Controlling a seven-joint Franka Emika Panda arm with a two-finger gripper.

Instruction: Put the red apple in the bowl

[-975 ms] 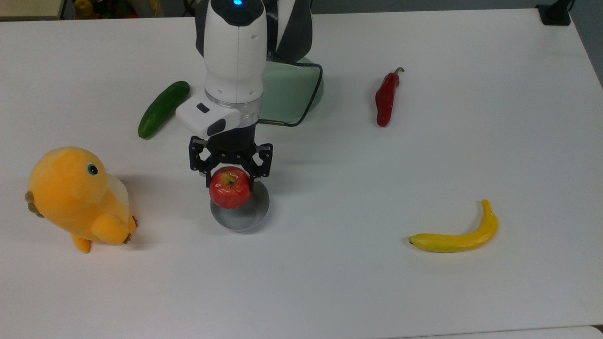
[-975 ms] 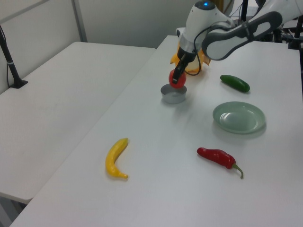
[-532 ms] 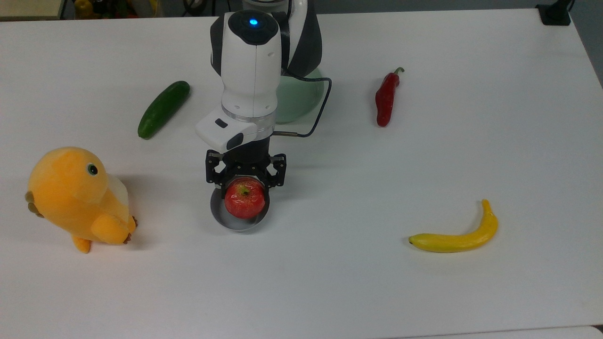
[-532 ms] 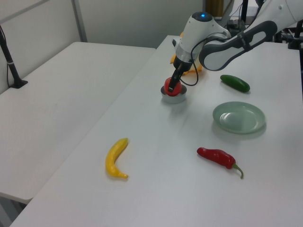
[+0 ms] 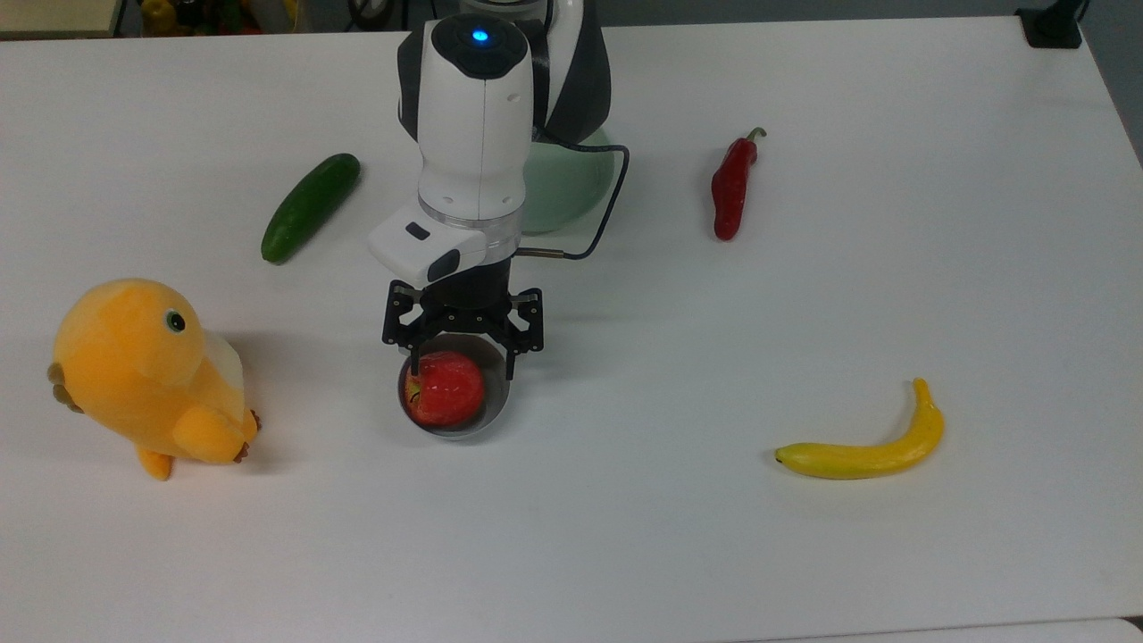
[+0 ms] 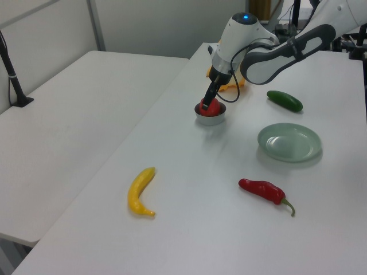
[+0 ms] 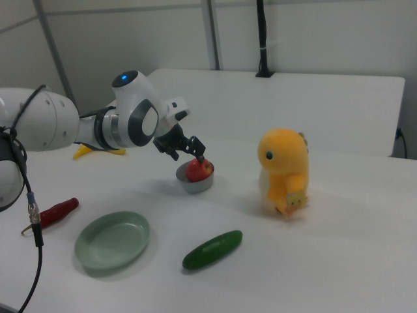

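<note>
Change since earlier: red apple (image 5: 444,389) now sits lower, down inside the bowl (image 5: 496,414), where half a second ago we saw it riding higher between the fingers; it has also rolled, so its stem dimple faces the top view's left instead of upward.
Claw: we see the claw (image 5: 463,361) spread wide, fingers clear of the fruit on either side and gripping nothing, poised over the bowl's middle.
Why it hangs there: we judge this to be the moment right after release, with the arm not yet lifted away; the opened fingers straddle the bowl so the fruit could drop straight in.
Apple: resting within the bowl, top poking above the rim in the right view (image 7: 199,170) and the left view (image 6: 210,106).
Bowl: small, grey, straight-sided, standing on the desk (image 5: 625,536); it holds the apple alone, a snug fit with little wall showing around it.
Green dish (image 7: 111,240): shallow, pale, behind the bowl in the top view, partly under the arm; nothing lies in it.
Near the bowl: plush chick (image 5: 147,377) to the top view's left, cucumber (image 5: 309,206) behind the bowl to the left.
Farther from the bowl: chili pepper (image 5: 732,187) and banana (image 5: 864,446), well apart to the top view's right.
Progress: we judge the task essentially done; only the retreat remains.
</note>
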